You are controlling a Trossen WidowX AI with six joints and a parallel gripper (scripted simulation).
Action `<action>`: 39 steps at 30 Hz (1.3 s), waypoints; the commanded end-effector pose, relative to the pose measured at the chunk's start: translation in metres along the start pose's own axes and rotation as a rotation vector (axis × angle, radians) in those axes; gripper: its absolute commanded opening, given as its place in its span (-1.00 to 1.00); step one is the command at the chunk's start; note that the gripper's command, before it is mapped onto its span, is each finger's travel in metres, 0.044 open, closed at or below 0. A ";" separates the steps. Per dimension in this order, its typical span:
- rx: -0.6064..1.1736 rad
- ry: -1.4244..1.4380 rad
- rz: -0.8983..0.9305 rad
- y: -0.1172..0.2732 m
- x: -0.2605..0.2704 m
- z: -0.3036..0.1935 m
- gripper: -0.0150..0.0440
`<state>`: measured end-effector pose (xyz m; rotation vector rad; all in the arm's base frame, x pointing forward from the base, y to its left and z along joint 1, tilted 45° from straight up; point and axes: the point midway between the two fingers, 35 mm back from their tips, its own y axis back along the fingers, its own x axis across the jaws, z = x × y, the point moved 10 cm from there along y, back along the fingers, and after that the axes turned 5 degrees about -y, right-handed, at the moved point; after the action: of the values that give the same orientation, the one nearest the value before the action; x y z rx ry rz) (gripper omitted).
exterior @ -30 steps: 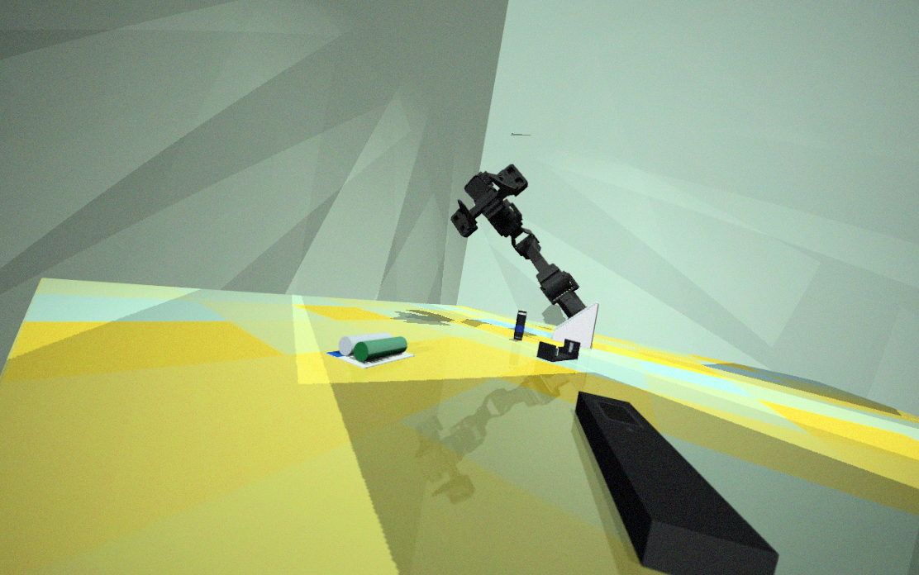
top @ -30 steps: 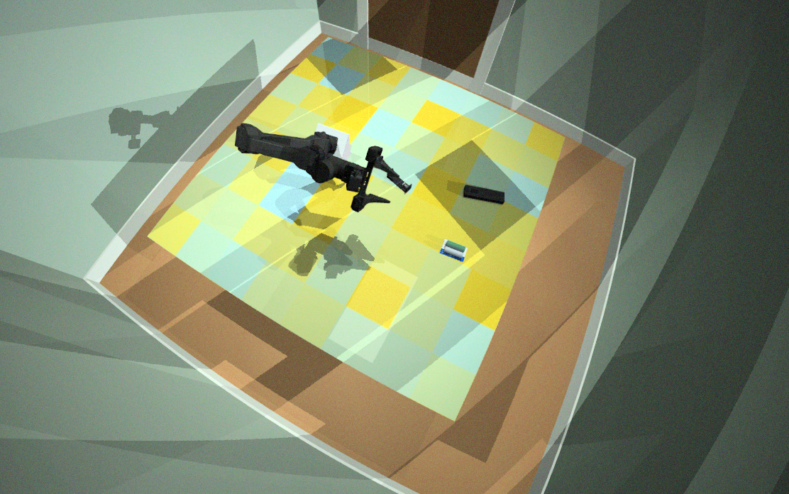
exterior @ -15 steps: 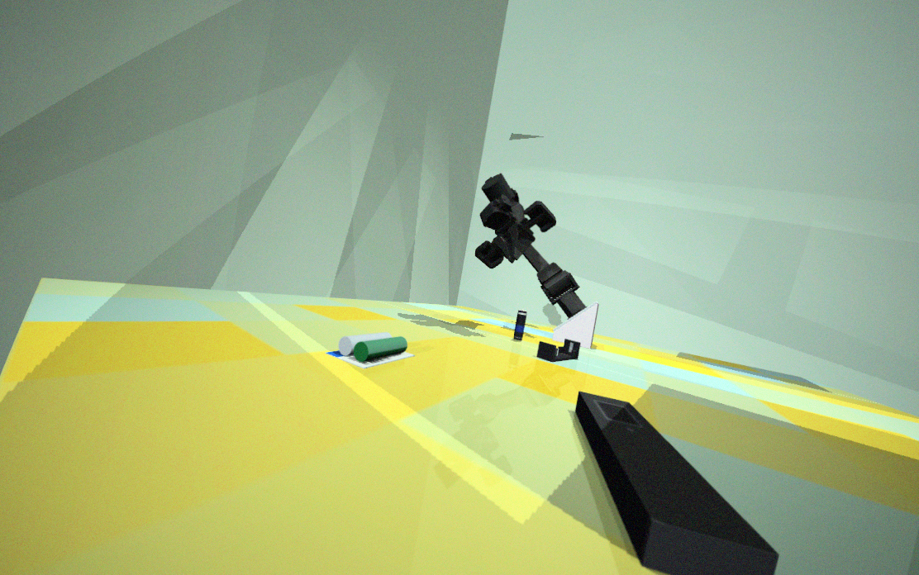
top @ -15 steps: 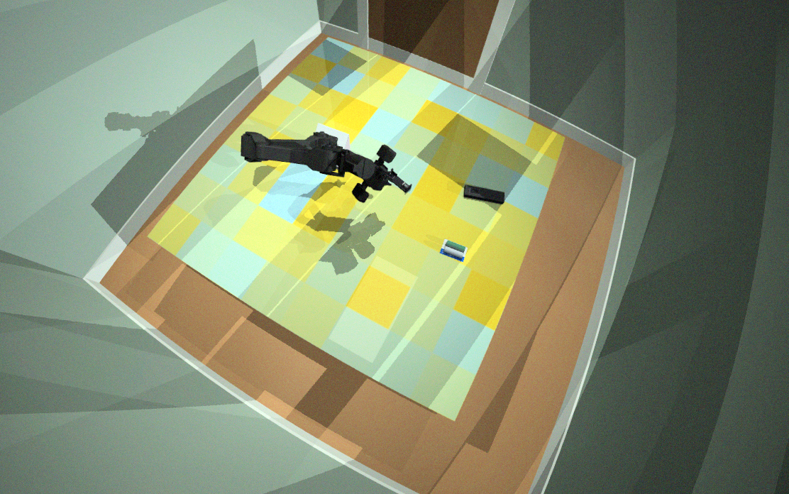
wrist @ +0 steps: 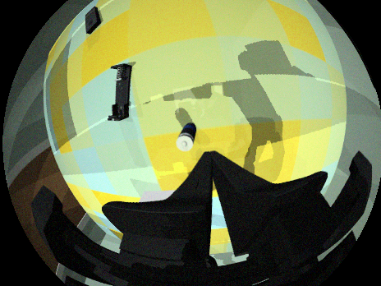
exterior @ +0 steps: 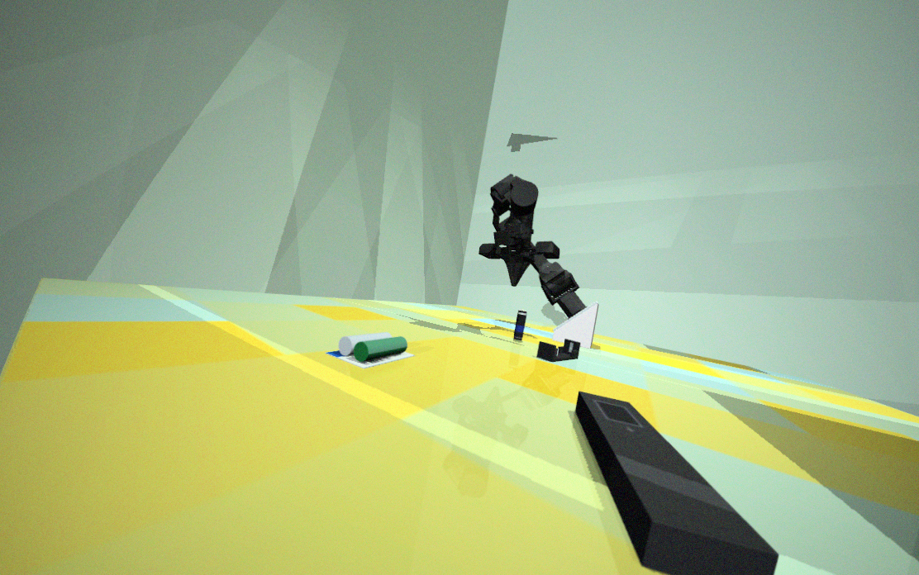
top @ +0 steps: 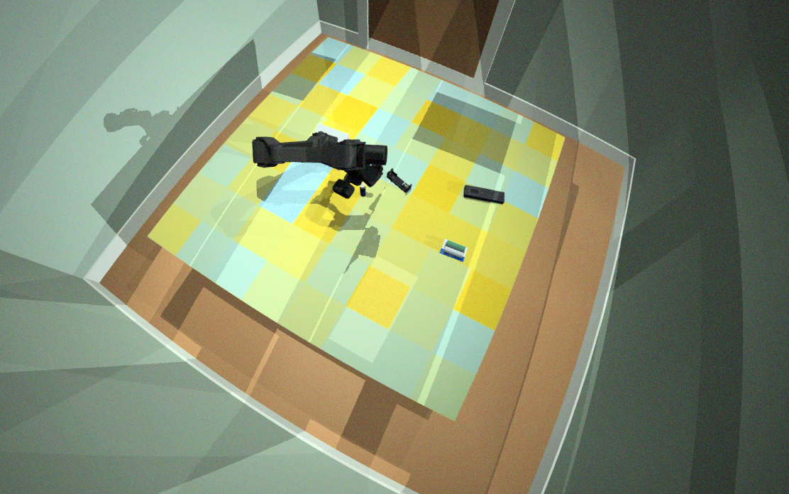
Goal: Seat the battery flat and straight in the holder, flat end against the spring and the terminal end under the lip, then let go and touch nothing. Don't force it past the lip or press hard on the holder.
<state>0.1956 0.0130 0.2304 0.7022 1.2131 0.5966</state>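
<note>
The battery (top: 362,191) (exterior: 520,325) (wrist: 187,136) is a small dark cylinder with a blue band. It stands upright on the checked table top, pale end up in the wrist view. The black holder (top: 399,180) (exterior: 559,350) (wrist: 121,92) lies empty a short way to the side of it, apart from it. My gripper (exterior: 516,276) (wrist: 209,156) is shut with nothing between its fingers. It points down and hangs in the air a little above the battery, without touching it.
A long black box (top: 483,193) (exterior: 664,487) (wrist: 92,20) lies beyond the holder. A green and a white cylinder (top: 454,249) (exterior: 373,347) rest on a small card. A white plate (exterior: 582,326) stands by the arm's base. A pale skirting board (top: 616,244) rims the floor.
</note>
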 end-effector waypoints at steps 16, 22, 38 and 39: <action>0.046 0.056 -0.078 -0.049 -0.004 0.000 -0.49; 0.045 0.055 -0.089 -0.078 -0.008 -0.004 -0.49; 0.045 0.055 -0.082 -0.080 0.012 -0.004 -0.49; 0.045 0.055 -0.082 -0.080 0.014 -0.005 -0.49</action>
<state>0.1968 -0.0314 0.1676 0.6655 1.2928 0.5292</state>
